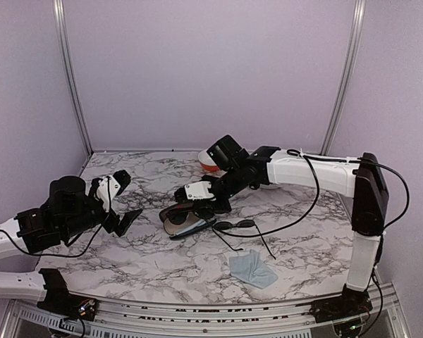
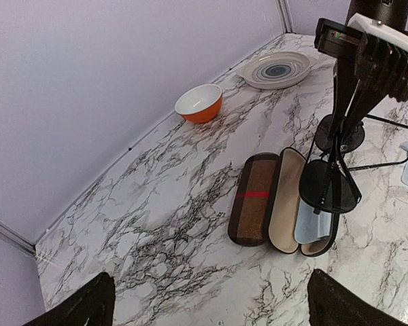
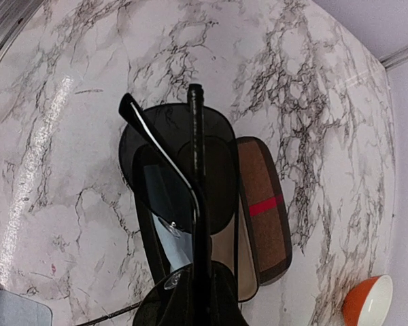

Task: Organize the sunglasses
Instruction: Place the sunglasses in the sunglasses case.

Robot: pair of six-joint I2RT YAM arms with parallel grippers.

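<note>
Currently I'm watching the marble tabletop [image 1: 127, 260], where my right arm [image 1: 317, 169] is reaching from the right edge to the middle. My left arm [image 1: 56, 215] is hovering near the left edge, its left jaws gaping wide and gripping nothing. The plaid case [image 2: 255, 204] is lying open at the middle. The right jaws are pinching almost closed on the sunglasses [image 2: 330, 190] between the lenses. One dark lens is hanging over the case's end toward the left edge, the other hanging near its right end.

Black sunglasses [image 2: 330, 191], brown red-striped case [image 2: 255, 207], orange bowl [image 2: 200, 103]
</note>
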